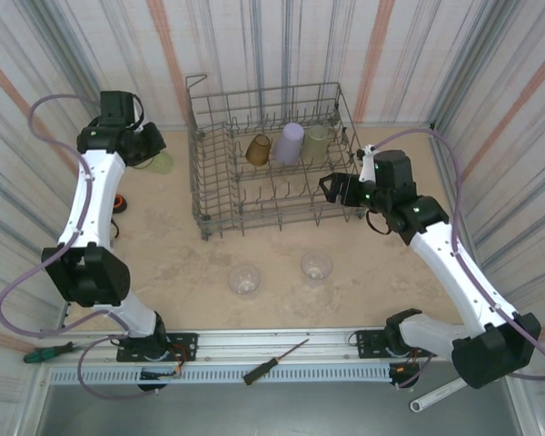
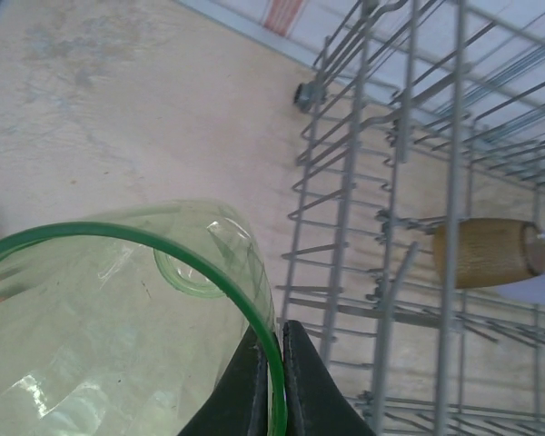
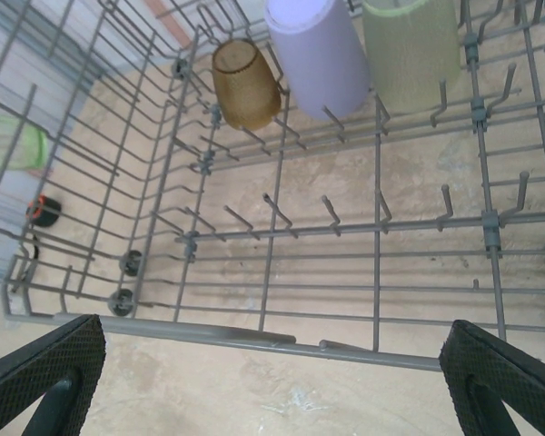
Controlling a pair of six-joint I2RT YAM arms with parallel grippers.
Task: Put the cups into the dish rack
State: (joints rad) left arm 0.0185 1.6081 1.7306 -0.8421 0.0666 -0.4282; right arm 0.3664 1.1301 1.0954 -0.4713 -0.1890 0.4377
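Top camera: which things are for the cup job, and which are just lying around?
For the job: dish rack, amber cup, lilac cup, yellow-green cup, green cup in left claw, left clear cup, right clear cup.
Lying around: green screwdriver, black screwdriver, orange-and-black ring.

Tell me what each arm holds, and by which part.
The left gripper has its jaws shut on the rim of the green cup, one inside, one outside. The right gripper, jaws open, holds nothing.

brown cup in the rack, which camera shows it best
The right wrist view: the brown cup is whole and close there, next to the lilac cup. The top external view shows it whole but small. The left wrist view shows it partly behind the wires of the rack.
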